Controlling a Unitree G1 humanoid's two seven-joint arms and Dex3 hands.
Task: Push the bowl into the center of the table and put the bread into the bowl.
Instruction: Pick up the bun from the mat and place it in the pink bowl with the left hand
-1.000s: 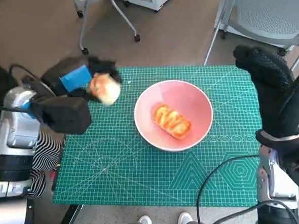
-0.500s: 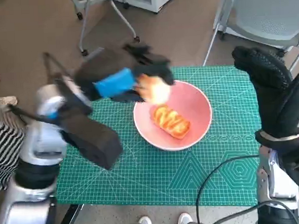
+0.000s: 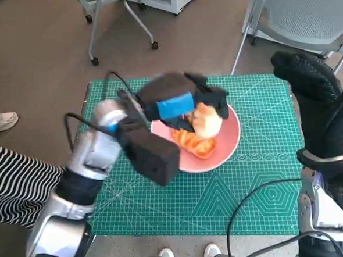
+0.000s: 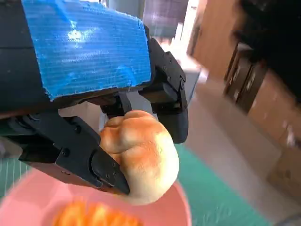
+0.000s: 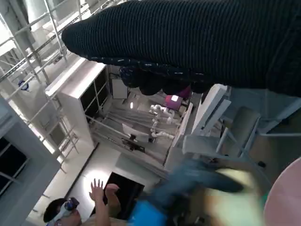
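Nearest the camera, the left forearm is reaching up across the green cutting mat [image 3: 164, 204] covering the counter, and the left hand [image 3: 184, 101] is gripping a round bread roll [image 3: 208, 121] between its black fingers [image 4: 106, 172], holding it just over the pink bowl [image 3: 227, 142]. The bowl is sitting roughly in the middle of the mat, so the pushing step is looking done. Inside it a glazed pastry [image 3: 194, 143] is already lying on the bottom, so one piece of bread seems placed. What appears to be remaining is letting go of the roll so it drops in beside the pastry; from the head view it is hanging above the bowl's far half, not yet resting on anything. The roll is looking plump and soft, pale at its base and toasted golden-brown over the top, with a gentle crease in its crust; the wrist view is showing it held firmly on both sides. To the right, the gloved right hand [image 3: 315, 105] is standing raised at the mat's edge, holding nothing, its fingers looking extended and together. Beyond the counter, chair legs [image 3: 121, 26] are showing on the floor.
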